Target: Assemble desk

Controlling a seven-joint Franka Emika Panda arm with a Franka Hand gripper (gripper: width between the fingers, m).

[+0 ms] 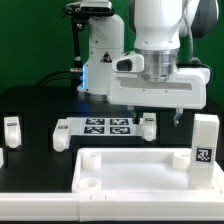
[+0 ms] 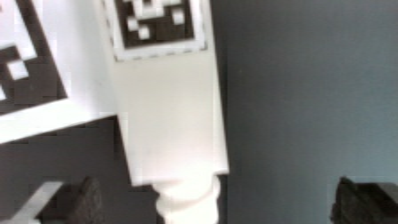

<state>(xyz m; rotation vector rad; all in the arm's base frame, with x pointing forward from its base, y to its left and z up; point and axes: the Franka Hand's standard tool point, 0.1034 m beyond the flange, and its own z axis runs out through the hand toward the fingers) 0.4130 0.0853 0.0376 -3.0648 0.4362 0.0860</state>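
The desk's large white rimmed panel (image 1: 140,172) lies flat at the front, with round holes at its corners. A short white leg (image 1: 148,125) lies beside the marker board (image 1: 95,127). My gripper (image 1: 160,118) hangs open just above this leg. In the wrist view the leg (image 2: 169,110) runs lengthwise with its tag at one end. Its round peg end sits between my dark fingertips (image 2: 63,203), closer to one of them. My gripper (image 2: 214,205) touches nothing. A second tagged leg (image 1: 205,145) stands upright at the exterior view's right. Two more legs lie at the left.
The marker board (image 2: 27,70) lies right next to the leg on the black table. The robot's white base (image 1: 100,60) stands behind with cables running to the exterior view's left. A further white part (image 1: 2,157) shows at the left edge.
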